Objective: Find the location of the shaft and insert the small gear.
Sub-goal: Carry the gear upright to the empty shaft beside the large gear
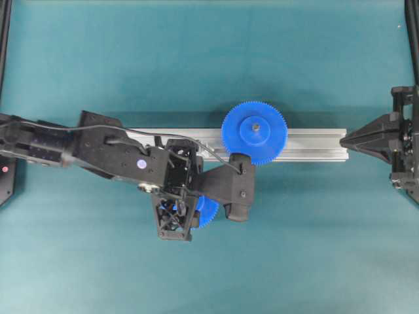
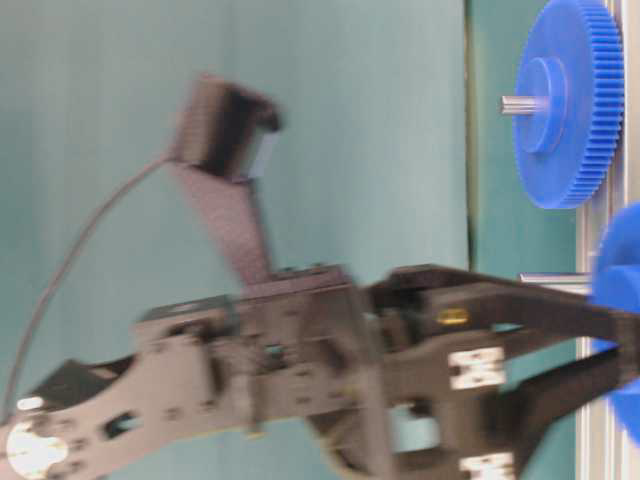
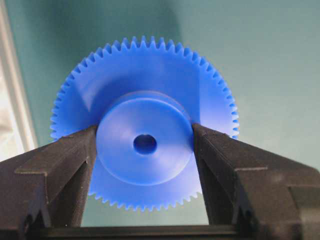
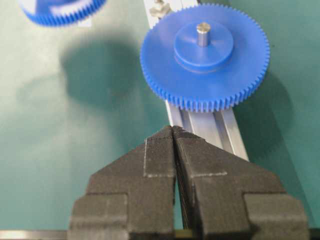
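Observation:
My left gripper (image 3: 145, 131) is shut on the raised hub of the small gear (image 3: 145, 117), a blue toothed gear with a dark centre hole. It holds the gear in the air just in front of the aluminium rail (image 1: 308, 145). In the overhead view the small gear (image 1: 208, 210) peeks out from under the left gripper (image 1: 196, 212). The shaft (image 2: 552, 280) is a thin grey pin sticking up from the rail, close beside the held gear (image 2: 622, 272). It also shows in the right wrist view (image 4: 159, 7). My right gripper (image 4: 173, 129) is shut and empty over the rail's right end.
The larger blue gear (image 1: 254, 132) with a grey pin in its hub sits on the rail, to the right of the left arm; it also shows in the right wrist view (image 4: 205, 57). The rail lies on a teal mat (image 1: 196, 65).

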Controlling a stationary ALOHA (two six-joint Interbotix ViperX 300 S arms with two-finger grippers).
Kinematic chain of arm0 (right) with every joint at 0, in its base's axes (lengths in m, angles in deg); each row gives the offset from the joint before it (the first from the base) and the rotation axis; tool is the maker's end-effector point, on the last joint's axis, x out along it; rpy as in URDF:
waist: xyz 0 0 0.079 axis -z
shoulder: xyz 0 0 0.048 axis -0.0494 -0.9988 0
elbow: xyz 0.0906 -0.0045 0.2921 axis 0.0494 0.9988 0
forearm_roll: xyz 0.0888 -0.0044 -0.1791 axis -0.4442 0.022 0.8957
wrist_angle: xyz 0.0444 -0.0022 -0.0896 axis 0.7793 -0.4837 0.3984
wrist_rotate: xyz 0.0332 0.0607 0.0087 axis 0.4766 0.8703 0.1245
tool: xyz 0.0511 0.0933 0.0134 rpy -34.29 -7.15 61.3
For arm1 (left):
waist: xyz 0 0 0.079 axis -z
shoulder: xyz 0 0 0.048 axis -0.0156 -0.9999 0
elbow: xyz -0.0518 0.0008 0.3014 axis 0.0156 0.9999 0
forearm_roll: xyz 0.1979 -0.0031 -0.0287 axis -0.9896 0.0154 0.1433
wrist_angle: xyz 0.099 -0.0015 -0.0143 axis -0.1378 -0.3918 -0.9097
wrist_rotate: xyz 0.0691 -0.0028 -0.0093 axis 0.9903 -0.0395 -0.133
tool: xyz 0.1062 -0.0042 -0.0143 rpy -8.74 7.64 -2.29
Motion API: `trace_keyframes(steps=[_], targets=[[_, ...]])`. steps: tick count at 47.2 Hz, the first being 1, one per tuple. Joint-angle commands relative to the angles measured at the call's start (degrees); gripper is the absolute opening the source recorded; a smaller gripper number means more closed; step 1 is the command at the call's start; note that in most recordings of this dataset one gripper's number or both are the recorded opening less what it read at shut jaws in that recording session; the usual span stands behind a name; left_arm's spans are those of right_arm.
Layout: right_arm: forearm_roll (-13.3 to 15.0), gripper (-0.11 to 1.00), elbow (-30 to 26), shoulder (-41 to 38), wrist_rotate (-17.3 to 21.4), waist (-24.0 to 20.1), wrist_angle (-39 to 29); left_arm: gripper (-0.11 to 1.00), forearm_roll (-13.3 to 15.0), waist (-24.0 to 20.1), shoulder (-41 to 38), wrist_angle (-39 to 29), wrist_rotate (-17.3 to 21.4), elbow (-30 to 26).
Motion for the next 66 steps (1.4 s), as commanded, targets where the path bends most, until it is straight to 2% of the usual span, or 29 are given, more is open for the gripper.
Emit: trace_keyframes(steps=[1, 13, 31, 54, 66], targets=[[-0.09, 0.03, -0.62, -0.35, 0.53, 0.18, 0.26, 0.63, -0.18, -0.26, 3.08, -1.05, 0.09, -2.29], [-0.09, 0.03, -0.62, -0.35, 0.53, 0.18, 0.35, 0.63, -0.26, -0.44, 4.39, -3.52, 0.62, -4.92], [-0.09, 0.03, -0.70, -0.35, 0.62, 0.18, 0.35, 0.63, -0.26, -2.20, 4.83, -6.06, 4.04, -8.88], [0.00, 0.03, -0.62, -0.35, 0.53, 0.18, 0.35, 0.63, -0.35, -6.68, 6.42, -11.87, 8.96, -12.66], [0.00, 0.03, -0.62, -0.35, 0.62, 0.18, 0.35, 0.63, -0.44, -9.05, 6.86, -11.78, 10.55, -13.10]])
